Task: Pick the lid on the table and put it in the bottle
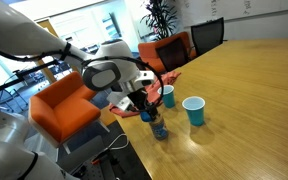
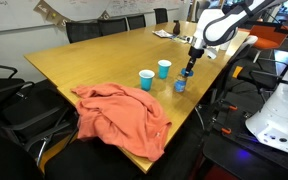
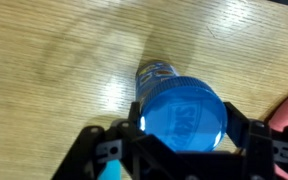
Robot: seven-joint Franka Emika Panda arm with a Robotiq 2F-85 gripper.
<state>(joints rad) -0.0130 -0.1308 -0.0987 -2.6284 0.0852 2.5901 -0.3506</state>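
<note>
My gripper is shut on the lid, a bright-blue round disc held flat between the two black fingers. The lid sits above and slightly to one side of the bottle, whose upper part shows just beyond the lid's edge; I cannot tell whether they touch. In both exterior views the gripper hangs above and slightly to one side of the bottle, which stands near the edge of the table.
Two light-blue cups stand beside the bottle, also seen in an exterior view. An orange cloth lies on the table's near corner. Orange armchairs and black chairs surround the table.
</note>
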